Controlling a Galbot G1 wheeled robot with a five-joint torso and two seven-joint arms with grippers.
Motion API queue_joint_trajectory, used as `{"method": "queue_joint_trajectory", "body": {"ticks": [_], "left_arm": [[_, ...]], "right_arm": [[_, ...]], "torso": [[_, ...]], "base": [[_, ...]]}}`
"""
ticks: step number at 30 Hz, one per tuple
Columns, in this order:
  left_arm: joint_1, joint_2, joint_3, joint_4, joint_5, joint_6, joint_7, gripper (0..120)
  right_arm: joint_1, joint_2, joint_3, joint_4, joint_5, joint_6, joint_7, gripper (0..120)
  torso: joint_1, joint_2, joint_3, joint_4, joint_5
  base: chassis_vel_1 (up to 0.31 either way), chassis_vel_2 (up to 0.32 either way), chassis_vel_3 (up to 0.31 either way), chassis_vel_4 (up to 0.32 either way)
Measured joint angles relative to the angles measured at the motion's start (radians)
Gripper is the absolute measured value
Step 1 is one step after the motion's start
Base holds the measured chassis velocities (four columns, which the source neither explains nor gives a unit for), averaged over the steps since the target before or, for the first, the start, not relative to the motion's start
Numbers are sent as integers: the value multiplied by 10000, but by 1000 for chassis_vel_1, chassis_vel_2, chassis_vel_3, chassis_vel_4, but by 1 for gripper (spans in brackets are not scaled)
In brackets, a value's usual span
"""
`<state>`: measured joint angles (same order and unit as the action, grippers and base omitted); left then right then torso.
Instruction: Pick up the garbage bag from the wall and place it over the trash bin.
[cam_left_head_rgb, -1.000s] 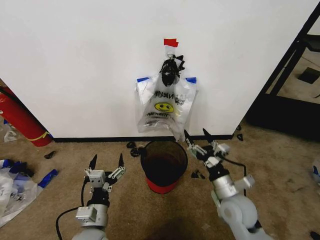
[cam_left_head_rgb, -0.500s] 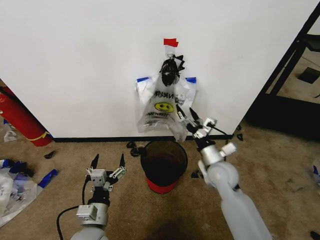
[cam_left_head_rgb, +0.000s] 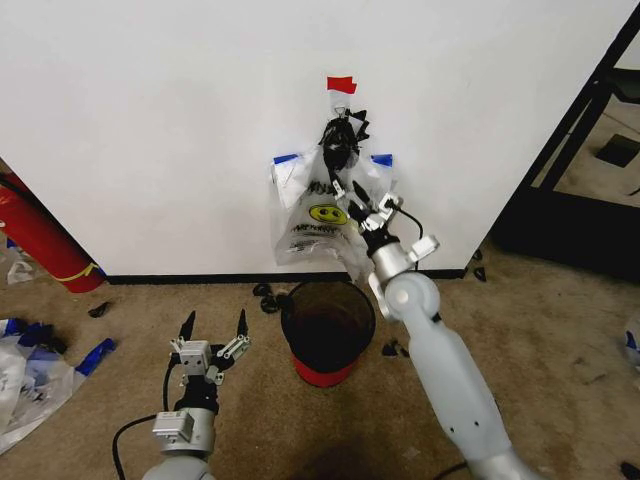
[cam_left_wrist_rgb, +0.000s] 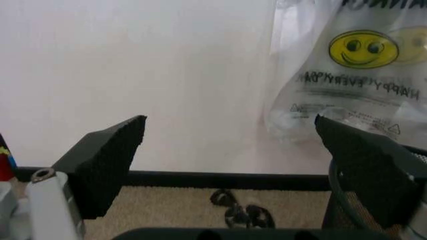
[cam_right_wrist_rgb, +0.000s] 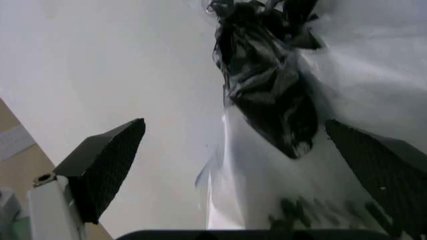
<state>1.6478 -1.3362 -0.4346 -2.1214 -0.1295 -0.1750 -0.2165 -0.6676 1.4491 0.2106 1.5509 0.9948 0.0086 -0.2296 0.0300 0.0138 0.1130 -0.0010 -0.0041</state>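
Our right gripper (cam_left_head_rgb: 350, 193) is up at the garbage bag (cam_left_head_rgb: 322, 222) on the wall (cam_left_head_rgb: 150, 120), fingers wide apart, bag just past the tips. Our left gripper (cam_left_head_rgb: 212, 327) waits low beside the trash bin (cam_left_head_rgb: 327, 330), fingers spread.

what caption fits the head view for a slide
Right claw open at the garbage bag on the wall, above the trash bin.
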Motion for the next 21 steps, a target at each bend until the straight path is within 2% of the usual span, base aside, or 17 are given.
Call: {"method": "queue_joint_trajectory", "body": {"ticks": [18, 20, 21], "left_arm": [[-2, -57, -7, -20, 20, -54, -11, 100], [11, -58, -7, -22, 18, -62, -14, 100], [16, -58, -6, -23, 15, -70, -17, 100]], "right_arm": [[595, 135, -174, -537, 159, -81, 141, 100], [590, 136, -161, -514, 159, -91, 148, 95], [561, 124, -159, -450, 168, -100, 158, 88]], "torso": [[-1, 0, -1, -1, 1], [0, 0, -1, -1, 1], [-1, 0, -2, -1, 1]], "base": [[0, 0, 0, 0], [0, 0, 0, 0], [0, 0, 0, 0]]}}
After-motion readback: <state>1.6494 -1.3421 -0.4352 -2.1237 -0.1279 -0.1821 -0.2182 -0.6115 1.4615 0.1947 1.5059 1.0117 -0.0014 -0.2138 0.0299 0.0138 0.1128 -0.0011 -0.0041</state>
